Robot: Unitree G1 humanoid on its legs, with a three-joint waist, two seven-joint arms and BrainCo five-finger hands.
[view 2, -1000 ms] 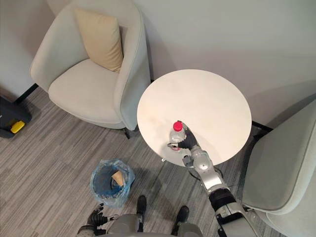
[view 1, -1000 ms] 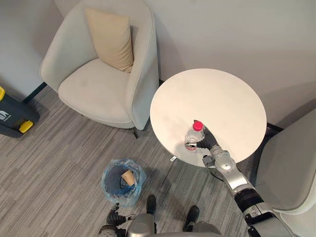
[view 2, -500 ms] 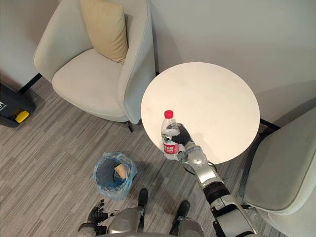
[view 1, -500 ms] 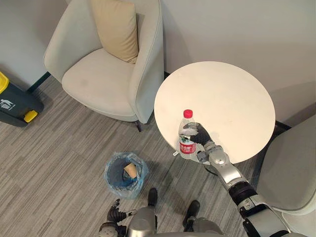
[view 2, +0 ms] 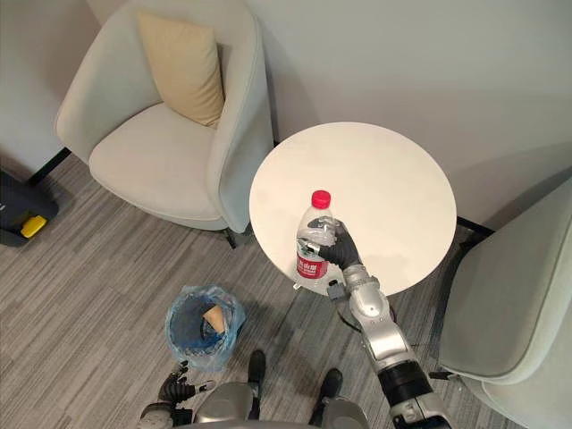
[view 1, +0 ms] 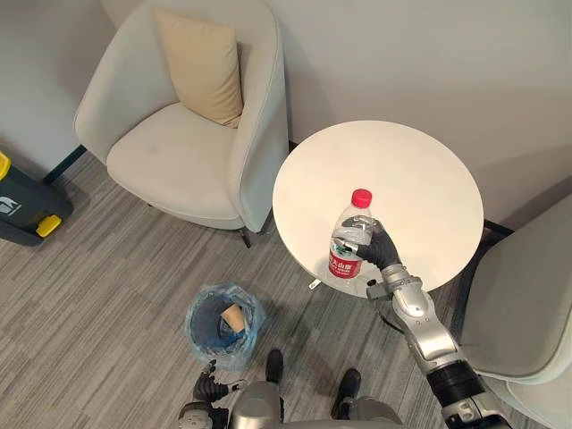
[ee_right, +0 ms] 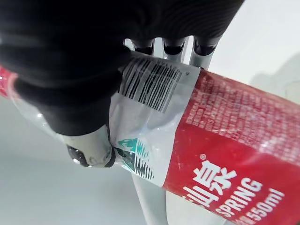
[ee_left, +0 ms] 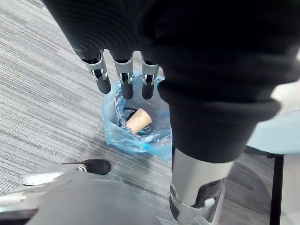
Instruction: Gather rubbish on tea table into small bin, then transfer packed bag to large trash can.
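Observation:
My right hand (view 1: 382,253) is shut on a clear plastic bottle (view 1: 350,236) with a red cap and red label, held tilted above the near left part of the round white tea table (view 1: 420,170). In the right wrist view the fingers and thumb (ee_right: 91,149) wrap the bottle (ee_right: 225,140). The small bin (view 1: 221,323), lined with a blue bag, stands on the floor to the left of the table with a paper cup (view 1: 231,317) inside. My left hand (ee_left: 123,70) hangs low on the near side of the bin (ee_left: 138,131), fingers straight and holding nothing.
A beige armchair (view 1: 179,134) with a tan cushion stands at the back left. A second chair (view 1: 527,313) is at the right edge. A dark container with a yellow part (view 1: 22,210) sits at the far left on the grey carpet.
My right hand has lifted the bottle off the table top and holds it higher and more tilted. The camera has shifted a little between the pictures.

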